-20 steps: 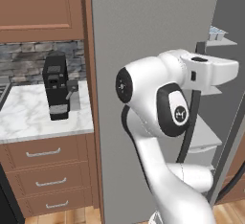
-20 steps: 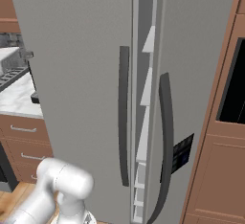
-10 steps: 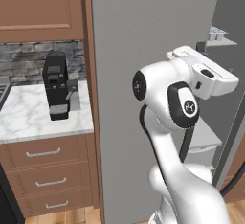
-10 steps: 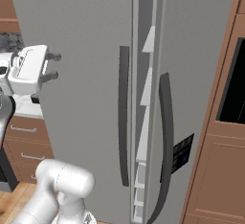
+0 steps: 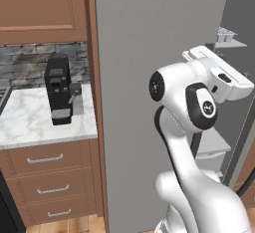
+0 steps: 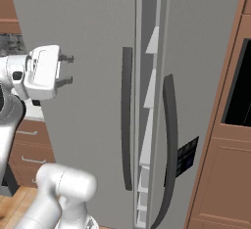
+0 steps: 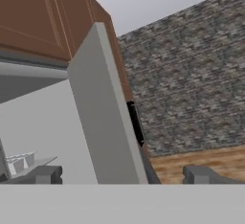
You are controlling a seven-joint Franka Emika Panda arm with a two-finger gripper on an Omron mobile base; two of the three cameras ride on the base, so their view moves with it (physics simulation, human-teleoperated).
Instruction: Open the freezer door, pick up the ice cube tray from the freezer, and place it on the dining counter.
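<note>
The freezer door [image 6: 83,105] is seen standing partly open, a tall grey panel with its long axis vertical. Its dark curved bar handle [image 6: 127,118] also runs vertically near the opening edge. A second grey door [image 6: 201,76] with one similar handle [image 6: 169,140] stands beside it, so two doors and two handles are counted. Through the narrow gap between them, pale shelves of the freezer [image 6: 148,105] are visible, stacked one above another.

The hand [image 6: 68,69] is held in front of the freezer door, apart from it, with its two fingers spread wide and nothing between them. It is well to the left of the handle in the right base view.

One ice cube tray [image 5: 226,34] is seen on an upper shelf inside the freezer, above and beyond the arm; in the hand view it lies at the lower left [image 7: 19,162]. Its long axis cannot be told.

One black coffee machine [image 5: 61,88] stands on the small marble counter [image 5: 30,122] at the left.
</note>
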